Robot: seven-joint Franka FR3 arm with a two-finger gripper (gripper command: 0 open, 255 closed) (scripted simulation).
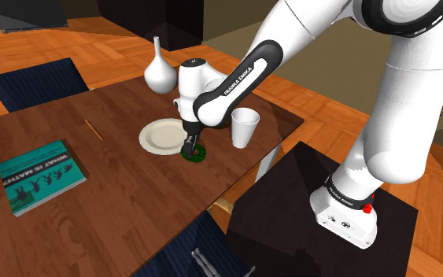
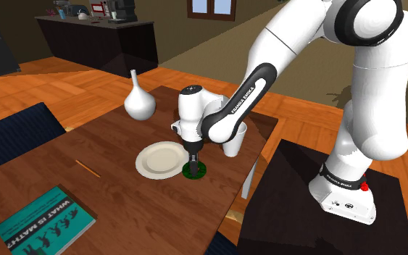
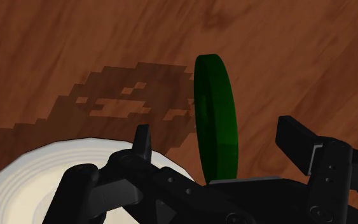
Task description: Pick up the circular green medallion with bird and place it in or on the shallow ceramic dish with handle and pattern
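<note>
1. Claw hangs from the white arm, pointing down at the dark wooden desk, directly over the green medallion.
2. Fingers stand wide in the wrist view. The medallion sits between them, showing its thick green rim edge-on with a gap on each side, so the claw grips nothing.
3. In the shoulder view the medallion looks like a small dark green disc low on the desk. Its bird is too small to make out, and I cannot tell whether it lies flat or tilted.
4. A white dish lies just beside the medallion, at its 10 o'clock in the shoulder view. I cannot tell whether the two touch.
5. A white cup stands upright near the medallion at its 2 o'clock.
6. A white long-necked vase stands at the dish's 12 o'clock.
7. A teal book lies well apart from the dish at its 8 o'clock, and a thin stick lies at the dish's 9 o'clock.
</note>
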